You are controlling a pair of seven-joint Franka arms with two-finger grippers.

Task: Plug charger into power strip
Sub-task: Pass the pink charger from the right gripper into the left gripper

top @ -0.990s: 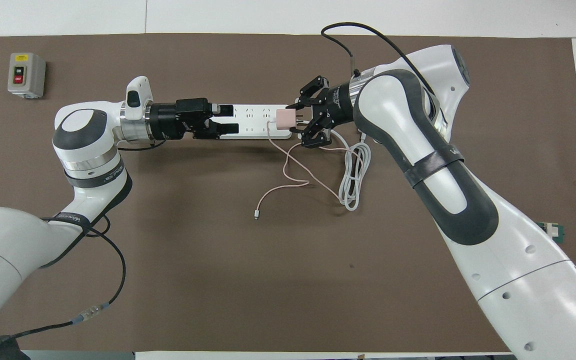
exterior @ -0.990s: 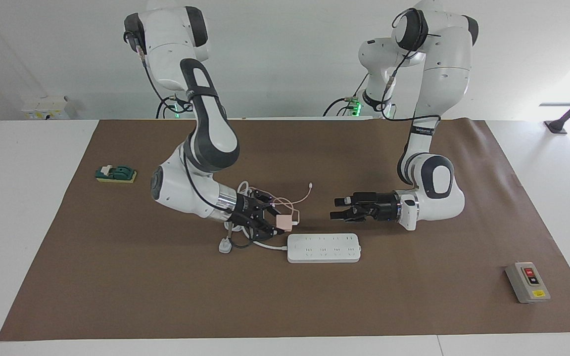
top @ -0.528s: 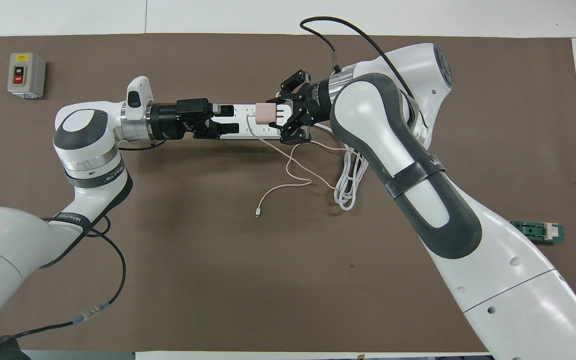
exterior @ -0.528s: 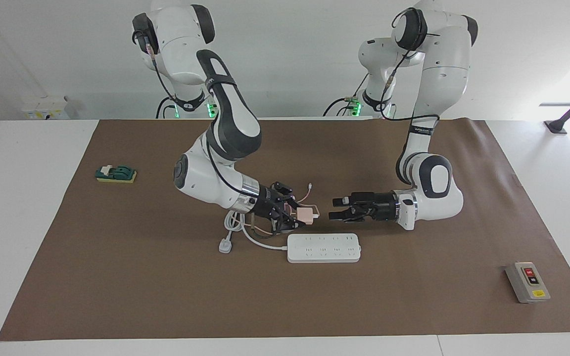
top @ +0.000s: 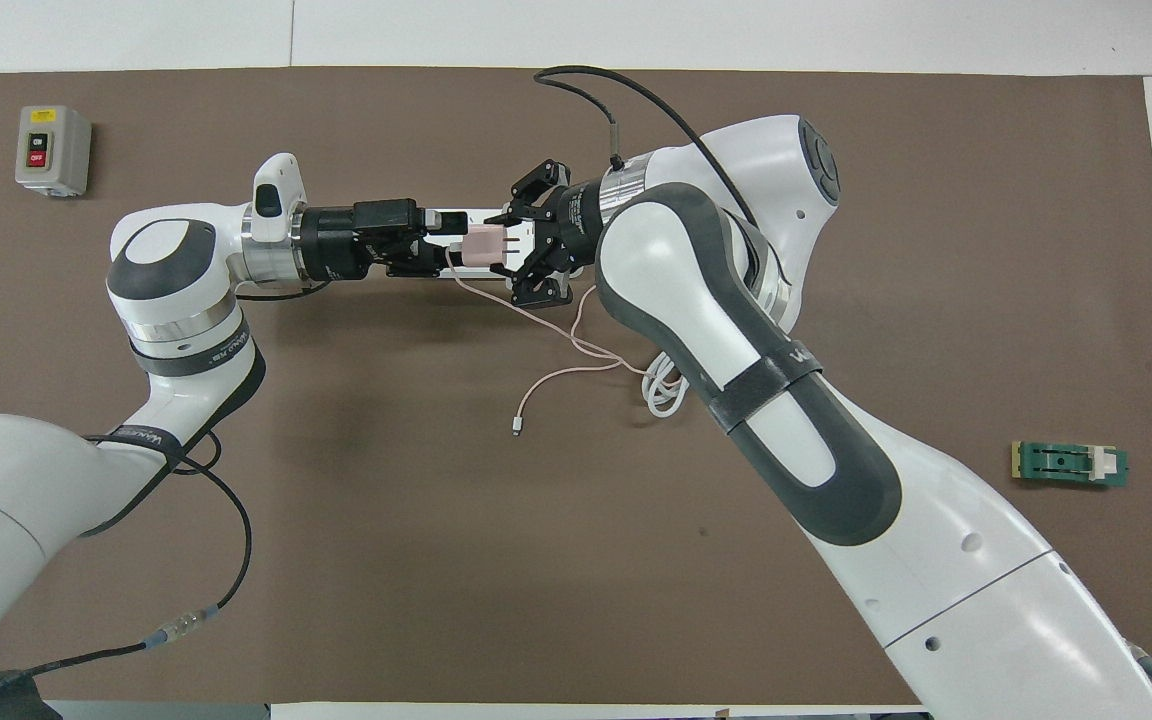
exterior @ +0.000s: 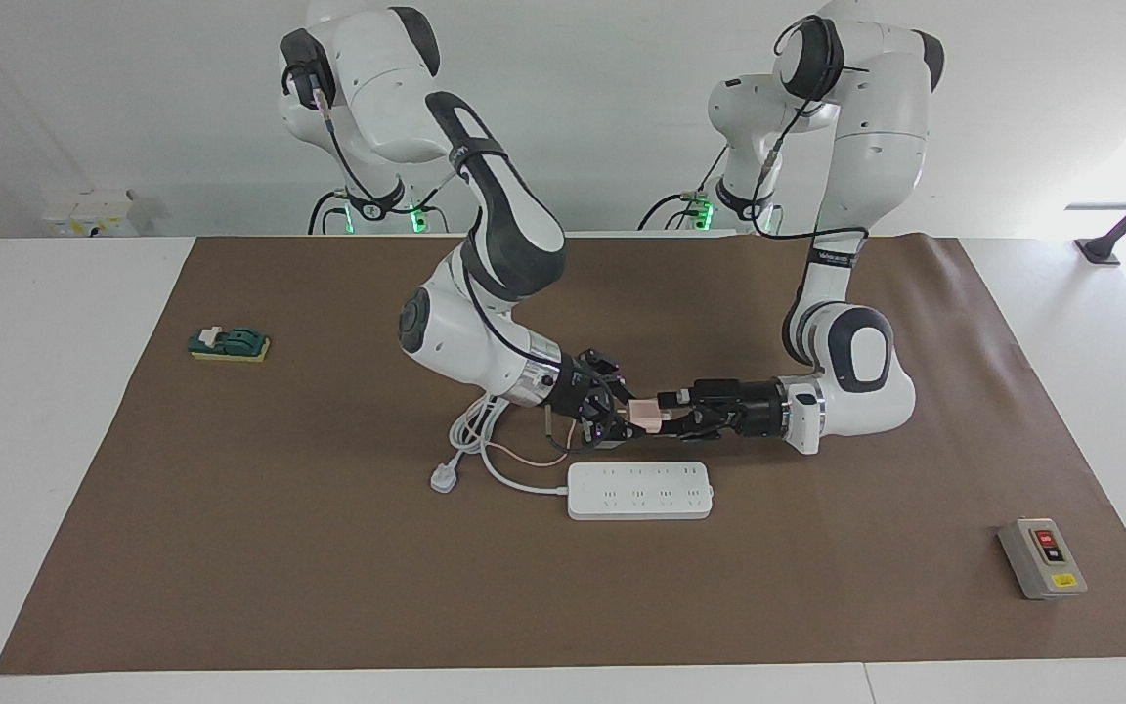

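On the brown mat (exterior: 231,548), the power strip (exterior: 639,490) lay flat, its white plug (exterior: 443,479) at nine o'clock. Above the strip, my right gripper (exterior: 622,418) clasped the charger (exterior: 643,415), which sat between my left gripper's (exterior: 669,411) spread fingers at three o'clock.

Room's lit pretty evenly, bright and diffuse from overhead. Strong daylight pours in at the left arm's end of the table (exterior: 1061,293), where the white surface blows out to pure glare. Shadows on the brown mat (exterior: 328,587) are soft and faint, just a blurry dark patch under each arm and a thin one hugging the power strip (exterior: 639,490). The white arm shells catch mild sheen, nothing harsh. Both views look sharp right across. Mat edges stay straight, so hardly any distortion at the borders.
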